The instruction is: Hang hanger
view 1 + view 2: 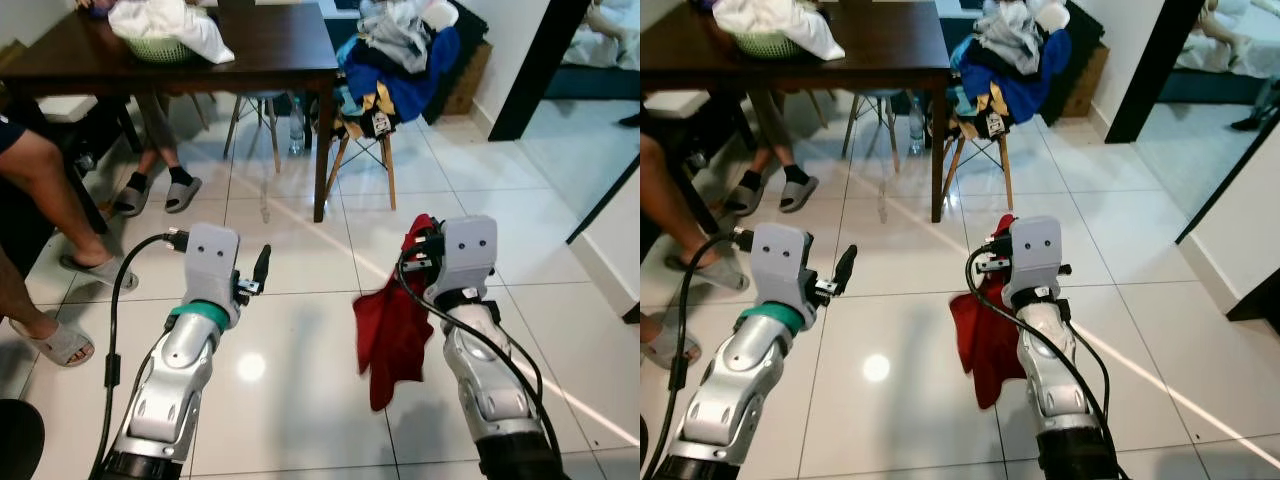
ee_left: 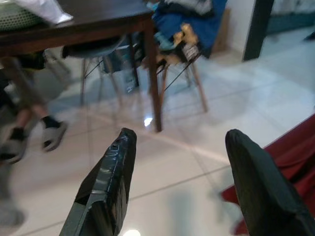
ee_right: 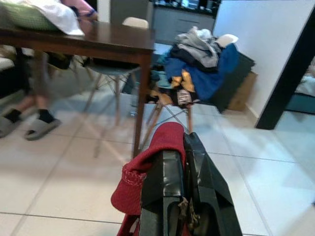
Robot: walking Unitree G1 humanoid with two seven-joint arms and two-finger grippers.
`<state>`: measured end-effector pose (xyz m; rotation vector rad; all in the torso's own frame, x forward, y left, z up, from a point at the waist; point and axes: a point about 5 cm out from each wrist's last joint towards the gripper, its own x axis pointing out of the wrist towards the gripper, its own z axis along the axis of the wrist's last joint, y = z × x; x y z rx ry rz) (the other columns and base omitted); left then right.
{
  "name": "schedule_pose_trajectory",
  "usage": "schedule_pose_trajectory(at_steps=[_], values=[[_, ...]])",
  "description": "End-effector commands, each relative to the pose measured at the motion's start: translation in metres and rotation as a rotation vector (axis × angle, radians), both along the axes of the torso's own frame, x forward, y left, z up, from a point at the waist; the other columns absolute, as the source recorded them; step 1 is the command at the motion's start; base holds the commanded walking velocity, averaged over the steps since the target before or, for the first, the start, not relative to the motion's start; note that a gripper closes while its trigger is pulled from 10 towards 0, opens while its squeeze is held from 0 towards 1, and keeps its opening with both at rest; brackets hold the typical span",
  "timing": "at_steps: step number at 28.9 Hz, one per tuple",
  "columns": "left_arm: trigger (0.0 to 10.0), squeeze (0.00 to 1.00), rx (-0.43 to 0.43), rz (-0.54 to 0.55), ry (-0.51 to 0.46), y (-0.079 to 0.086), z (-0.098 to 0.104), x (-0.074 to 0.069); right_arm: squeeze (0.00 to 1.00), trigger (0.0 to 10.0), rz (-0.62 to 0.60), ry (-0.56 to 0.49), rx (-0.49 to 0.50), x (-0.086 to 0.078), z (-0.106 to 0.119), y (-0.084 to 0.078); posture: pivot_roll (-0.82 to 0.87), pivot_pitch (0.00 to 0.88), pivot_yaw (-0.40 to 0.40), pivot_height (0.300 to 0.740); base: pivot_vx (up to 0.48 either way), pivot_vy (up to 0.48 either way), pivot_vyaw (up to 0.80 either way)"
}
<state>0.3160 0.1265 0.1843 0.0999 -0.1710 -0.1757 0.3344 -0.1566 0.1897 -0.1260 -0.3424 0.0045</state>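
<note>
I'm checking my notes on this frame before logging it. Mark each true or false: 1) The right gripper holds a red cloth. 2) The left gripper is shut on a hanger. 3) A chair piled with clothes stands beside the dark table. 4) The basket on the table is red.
1) True: the right gripper is shut on the red cloth.
2) False: the left gripper is open, holding nothing.
3) True: the chair, heaped with clothes, is next to the table.
4) False: the basket is pale green.
</note>
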Motion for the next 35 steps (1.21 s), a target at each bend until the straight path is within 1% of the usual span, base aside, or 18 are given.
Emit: schedule_pose_trajectory(at_steps=[1,8,12,14,16,17,20,26,29,30,35], values=[[10.0,0.00,0.022,0.019,0.008,0.007,-0.003,-0.002,0.00,10.0,0.008,-0.024,0.010,-0.001,0.004,0.003,-0.05,0.129,0.052,0.740,0.454,0.000,-0.48],[10.0,0.00,0.025,0.017,0.005,0.007,-0.002,-0.002,0.00,10.0,0.013,-0.030,0.010,-0.001,0.005,0.004,-0.05,0.130,0.050,0.740,0.457,0.000,-0.79],[10.0,0.00,0.025,0.018,0.004,0.007,-0.002,-0.001,0.00,10.0,0.018,-0.041,-0.003,-0.001,0.007,0.004,-0.05,0.129,0.047,0.740,0.455,0.000,-0.47],[10.0,0.00,0.025,0.019,0.002,0.006,-0.002,-0.002,0.00,10.0,0.027,-0.053,-0.020,-0.001,0.009,0.006,-0.05,0.128,0.046,0.740,0.458,0.000,0.00],[10.0,0.00,0.035,0.030,-0.013,0.007,0.000,-0.002,0.00,10.0,0.057,-0.086,-0.043,-0.001,0.015,0.011,-0.05,0.120,0.045,0.740,0.454,0.000,0.00],[10.0,0.00,0.035,0.030,-0.013,0.007,0.000,-0.002,0.00,10.0,0.057,-0.086,-0.043,-0.001,0.015,0.011,-0.05,0.120,0.045,0.740,0.454,0.000,0.00],[10.0,0.00,0.053,0.053,-0.040,0.011,0.003,-0.002,0.00,10.0,0.119,-0.115,-0.032,0.000,0.022,0.021,-0.04,0.108,0.040,0.740,0.455,0.000,0.00],[10.0,0.00,0.054,0.057,-0.042,0.011,0.003,-0.002,0.00,10.0,0.133,-0.116,-0.040,0.000,0.022,0.024,-0.04,0.106,0.037,0.740,0.455,0.000,0.00],[10.0,0.00,0.051,0.060,-0.044,0.011,0.004,-0.002,0.00,10.0,0.134,-0.111,-0.109,0.002,0.020,0.029,-0.03,0.103,0.035,0.740,0.454,0.000,0.53],[10.0,0.00,0.051,0.060,-0.044,0.011,0.004,-0.002,0.00,10.0,0.136,-0.111,-0.109,0.002,0.020,0.030,-0.03,0.101,0.035,0.740,0.454,0.000,0.80],[10.0,0.00,0.051,0.063,-0.049,0.011,0.005,-0.001,0.00,10.0,0.152,-0.114,-0.065,0.003,0.021,0.031,-0.02,0.099,0.036,0.740,0.454,0.000,0.00]])
